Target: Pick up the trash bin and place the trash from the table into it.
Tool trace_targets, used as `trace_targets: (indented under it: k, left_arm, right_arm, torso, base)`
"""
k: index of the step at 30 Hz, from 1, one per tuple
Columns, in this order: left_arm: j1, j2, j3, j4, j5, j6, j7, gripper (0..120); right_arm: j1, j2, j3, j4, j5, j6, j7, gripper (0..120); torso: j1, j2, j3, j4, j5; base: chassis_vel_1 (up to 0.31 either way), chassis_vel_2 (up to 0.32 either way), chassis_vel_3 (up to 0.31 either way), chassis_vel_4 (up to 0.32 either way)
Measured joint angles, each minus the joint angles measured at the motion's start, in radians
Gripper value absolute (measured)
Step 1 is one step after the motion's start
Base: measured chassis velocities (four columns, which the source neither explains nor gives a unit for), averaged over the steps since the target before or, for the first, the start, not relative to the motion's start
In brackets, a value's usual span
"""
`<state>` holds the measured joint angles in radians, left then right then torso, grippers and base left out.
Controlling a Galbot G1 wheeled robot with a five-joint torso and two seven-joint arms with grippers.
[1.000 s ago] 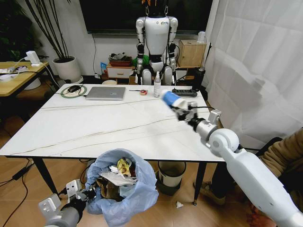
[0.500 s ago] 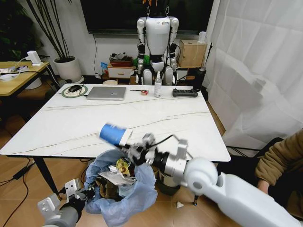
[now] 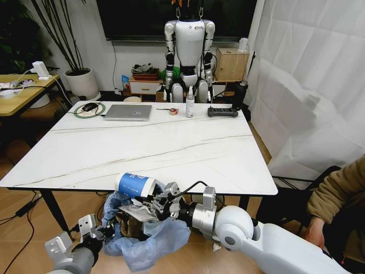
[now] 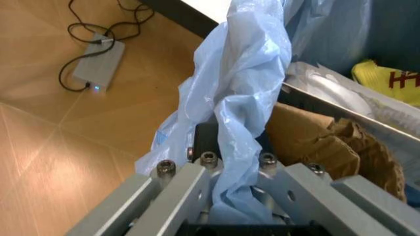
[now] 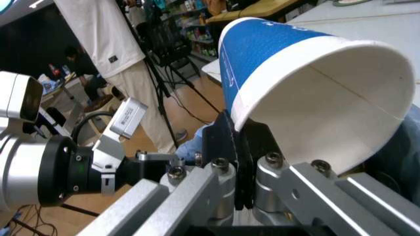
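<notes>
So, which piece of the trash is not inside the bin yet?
The blue paper cup: the right gripper holds it on its side above the trash bin, while the yellow wrapper and brown cardboard lie inside.

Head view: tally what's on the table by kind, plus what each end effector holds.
Laptop: 1
Mouse: 1
Round mat: 1
Bottle: 1
Power strip: 1
Small red roll: 1
Thin dark pen-like item: 1
Total on table: 7
Held: right end effector, 1 blue paper cup; left end effector, 1 trash bin, by its liner.
</notes>
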<state>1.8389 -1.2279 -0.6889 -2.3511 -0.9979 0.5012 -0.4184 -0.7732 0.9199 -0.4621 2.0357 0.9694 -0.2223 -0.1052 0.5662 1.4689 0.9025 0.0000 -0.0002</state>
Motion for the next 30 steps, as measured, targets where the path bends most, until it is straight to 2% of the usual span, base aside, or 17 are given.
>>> trace_targets:
  k: [2, 5, 8, 14, 22, 28, 30]
  left_arm:
    - [-0.001, 0.001, 0.000, 0.000, 0.000, 0.000, 0.000, 0]
    - [-0.004, 0.003, -0.001, 0.001, 0.000, 0.000, -0.001, 0]
    - [-0.005, 0.005, -0.001, 0.001, 0.000, 0.000, -0.001, 0]
    - [-0.004, 0.005, -0.001, 0.002, 0.000, 0.000, -0.001, 0]
    - [-0.004, 0.008, -0.004, 0.009, 0.005, 0.001, -0.002, 0]
    - [-0.005, 0.014, 0.003, 0.014, 0.009, 0.001, -0.002, 0]
    - [-0.005, 0.017, 0.004, 0.014, 0.009, 0.001, -0.002, 0]
  right_arm:
    - [-0.007, -0.001, 0.000, 0.001, -0.005, 0.000, 0.002, 0]
    - [-0.017, -0.001, 0.003, 0.004, -0.014, 0.000, 0.011, 10]
    - [-0.020, -0.001, 0.005, 0.007, -0.016, 0.000, 0.013, 15]
    - [-0.020, -0.004, 0.013, 0.012, -0.022, 0.002, 0.017, 38]
    - [-0.021, -0.014, 0.032, 0.031, -0.024, 0.002, 0.038, 50]
    - [-0.052, -0.046, 0.090, 0.101, 0.007, -0.013, 0.134, 75]
    - [-0.067, -0.053, 0.111, 0.116, 0.011, -0.004, 0.159, 77]
  torso:
    - [0.000, 0.000, 0.000, -0.0001, 0.0001]
    - [0.000, 0.000, 0.000, -0.0001, 0.0001]
    - [0.000, 0.000, 0.000, -0.0001, 0.0001]
    - [0.000, 0.000, 0.000, 0.0000, 0.0001]
    - [0.000, 0.000, 0.000, 0.0000, 0.0002]
    - [0.000, 0.000, 0.000, 0.0000, 0.0003]
    - [0.000, 0.000, 0.000, 0.0000, 0.0003]
  base:
    - [0.000, 0.000, 0.000, 0.000]
    - [0.000, 0.000, 0.000, 0.000]
    - [0.000, 0.000, 0.000, 0.000]
    - [0.000, 0.000, 0.000, 0.000]
    - [0.000, 0.000, 0.000, 0.000]
    - [0.000, 0.000, 0.000, 0.000]
    - [0.000, 0.000, 0.000, 0.000]
